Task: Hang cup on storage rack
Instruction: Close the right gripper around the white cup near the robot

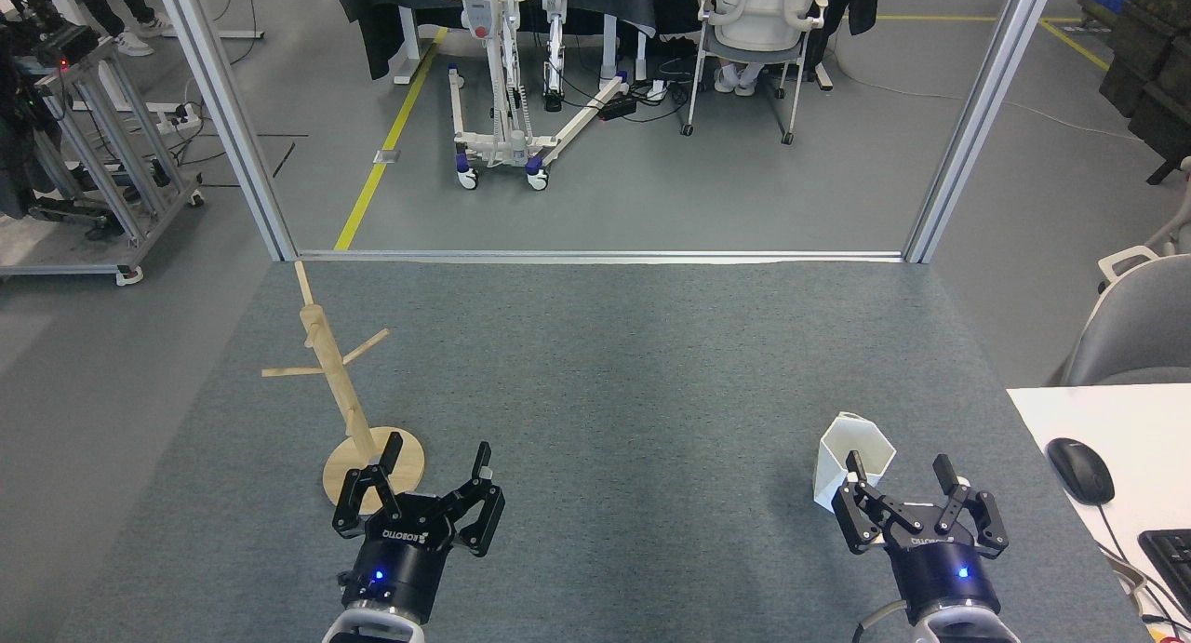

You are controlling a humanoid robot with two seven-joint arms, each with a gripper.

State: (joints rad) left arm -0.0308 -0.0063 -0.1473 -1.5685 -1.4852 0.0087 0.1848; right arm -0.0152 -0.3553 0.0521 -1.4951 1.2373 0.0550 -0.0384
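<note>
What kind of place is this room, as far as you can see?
Probably a robotics lab or test workshop: a grey carpeted work table framed by aluminium posts, a wheeled equipment stand on a floor with yellow tape, and an office chair.

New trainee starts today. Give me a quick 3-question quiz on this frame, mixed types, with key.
1. True or false: the cup already hangs on the storage rack.
2. Which hand is nearest the cup? A) left hand B) right hand
3. Fill in: the rack's round base rests on the grey ____.

Key: 1 false, it stands on the mat. 2 B. 3 mat.
</note>
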